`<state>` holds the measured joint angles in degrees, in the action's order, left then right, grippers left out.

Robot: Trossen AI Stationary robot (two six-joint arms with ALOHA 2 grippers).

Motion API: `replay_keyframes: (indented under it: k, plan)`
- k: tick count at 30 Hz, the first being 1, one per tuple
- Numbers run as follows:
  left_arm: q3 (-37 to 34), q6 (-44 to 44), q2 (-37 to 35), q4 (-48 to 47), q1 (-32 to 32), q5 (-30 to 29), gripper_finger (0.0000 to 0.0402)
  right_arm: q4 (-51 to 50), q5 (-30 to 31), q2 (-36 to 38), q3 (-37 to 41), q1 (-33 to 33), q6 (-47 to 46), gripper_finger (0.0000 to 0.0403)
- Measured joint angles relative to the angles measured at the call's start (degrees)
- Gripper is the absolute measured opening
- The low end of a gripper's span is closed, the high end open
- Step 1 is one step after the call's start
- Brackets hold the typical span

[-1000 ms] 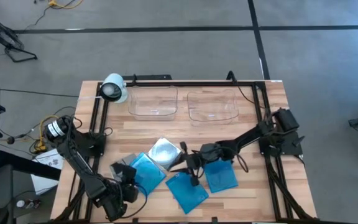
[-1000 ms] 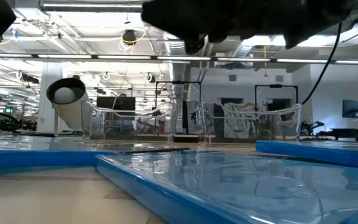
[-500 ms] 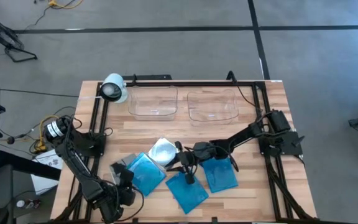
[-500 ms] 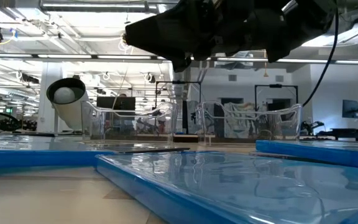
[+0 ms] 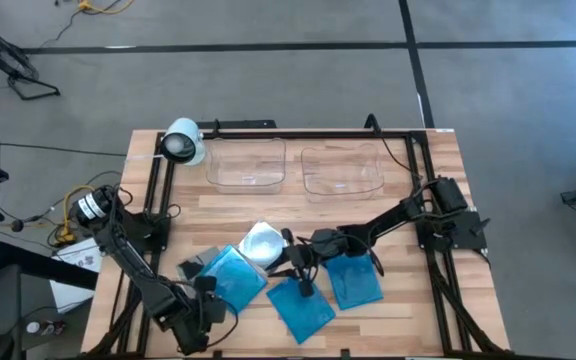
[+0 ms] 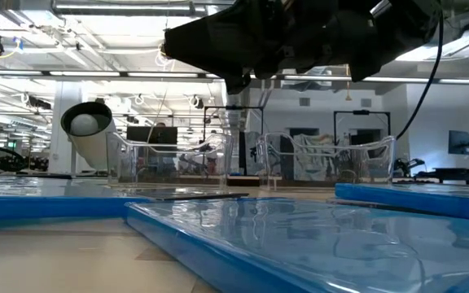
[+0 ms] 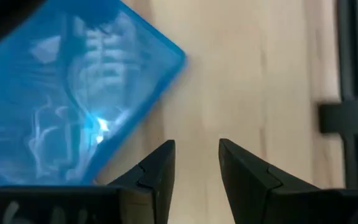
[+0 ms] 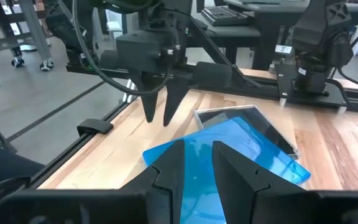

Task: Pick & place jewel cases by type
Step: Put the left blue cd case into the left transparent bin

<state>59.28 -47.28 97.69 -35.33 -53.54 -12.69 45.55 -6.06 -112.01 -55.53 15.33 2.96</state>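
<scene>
1. The left gripper (image 5: 204, 308) hangs near the table's front-left corner, at about seven o'clock from the table's middle. In its wrist view the two fingers (image 7: 159, 168) stand slightly apart over bare wood with nothing between them.
2. A blue jewel case (image 7: 61, 93) lies just beside those fingertips (its corner pointing toward the table's edge); from above it is the leftmost blue case (image 5: 233, 275), overlapping a grey case (image 5: 196, 265) at its nine o'clock.
3. The right gripper (image 5: 290, 262) reaches toward the table's centre, over the clear silvery case (image 5: 261, 242). Its fingers (image 8: 169, 168) show a narrow gap and hold nothing.
4. Two more blue cases lie flat: one at six o'clock from the right gripper (image 5: 301, 307), another at four o'clock (image 5: 356, 281).
5. Two clear trays, left (image 5: 247, 164) and right (image 5: 343, 170), sit at the table's twelve o'clock edge, with a white lamp-like cylinder at their nine o'clock.
</scene>
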Motion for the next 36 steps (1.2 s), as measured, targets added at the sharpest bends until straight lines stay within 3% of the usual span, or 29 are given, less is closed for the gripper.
replay_keyframes:
  k: [3,7,9,15,22,27,36]
  plan:
    - [1.99,1.54,0.00,-4.26,-1.07,-1.73,0.0116,0.00,-0.03,0.00,0.00,0.01,0.00,0.0076]
    - [5.49,3.23,1.54,-12.85,-3.96,-13.83,0.0116,-0.18,-0.03,0.00,0.02,0.00,0.00,0.0076]
    - [7.53,5.18,4.16,-16.79,-5.15,-16.65,0.0116,-0.51,-0.04,0.00,0.02,0.00,-0.02,0.0076]
    - [14.80,9.85,16.51,-29.44,-5.37,-15.09,0.0116,-1.41,-0.10,0.04,0.04,-0.31,-2.03,0.0076]
    - [22.29,4.84,27.14,-41.76,-6.31,-19.42,0.0116,-1.86,-0.18,0.04,0.04,-0.90,-3.04,0.0076]
    - [23.13,3.03,28.06,-41.28,-7.06,-20.24,0.0116,-1.85,-0.20,0.04,0.04,-0.85,-3.91,0.0076]
    - [23.11,0.53,28.06,-41.11,-7.21,-22.97,0.0116,-3.19,-0.18,0.04,0.00,-2.38,-13.37,0.0076]
